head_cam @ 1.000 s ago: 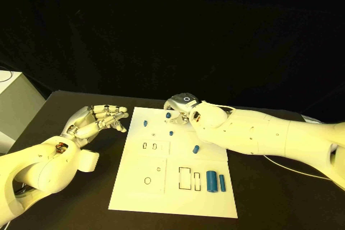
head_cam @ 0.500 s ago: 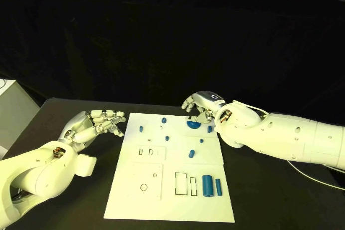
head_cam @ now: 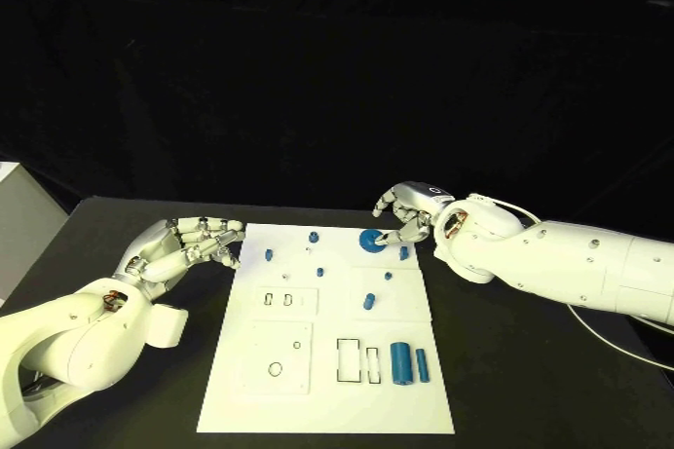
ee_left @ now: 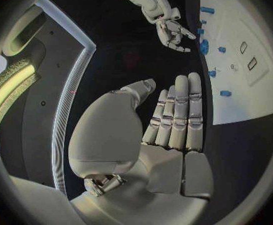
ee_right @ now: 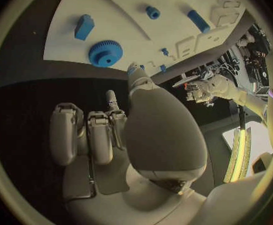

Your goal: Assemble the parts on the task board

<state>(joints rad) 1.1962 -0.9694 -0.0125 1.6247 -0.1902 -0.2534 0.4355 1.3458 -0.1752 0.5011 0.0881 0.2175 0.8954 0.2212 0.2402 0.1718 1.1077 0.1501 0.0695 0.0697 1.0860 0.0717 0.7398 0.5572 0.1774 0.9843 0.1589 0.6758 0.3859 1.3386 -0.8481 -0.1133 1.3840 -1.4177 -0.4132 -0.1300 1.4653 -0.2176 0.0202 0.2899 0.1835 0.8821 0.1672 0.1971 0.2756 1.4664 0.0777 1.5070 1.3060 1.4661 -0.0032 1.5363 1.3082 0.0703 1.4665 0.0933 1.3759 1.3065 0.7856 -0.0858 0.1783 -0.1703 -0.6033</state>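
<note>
The white task board (head_cam: 330, 391) lies in the middle of the black table. A blue gear (head_cam: 372, 240) lies flat near its far edge, also seen as the gear (ee_right: 105, 53) in the right wrist view. My right hand (head_cam: 407, 213) hovers just right of and above the gear, its fingers loosely bent and holding nothing. Small blue parts (head_cam: 321, 272) lie scattered over the far half. Two blue cylinders (head_cam: 400, 361) lie side by side near the right edge. Off the board's left edge my left hand (head_cam: 190, 243) holds nothing, fingers straight in the left wrist view (ee_left: 174, 120).
Black-outlined slots (head_cam: 358, 361) mark the near half of the board, with a small oval one (head_cam: 276, 368) at the left. A white box (head_cam: 7, 181) sits at the table's far left edge. A thin cable (head_cam: 618, 347) trails under my right arm.
My right hand has drawn back to the right from over the board's far edge, uncovering the blue gear. The left hand has kept its place. The camera has shifted.
</note>
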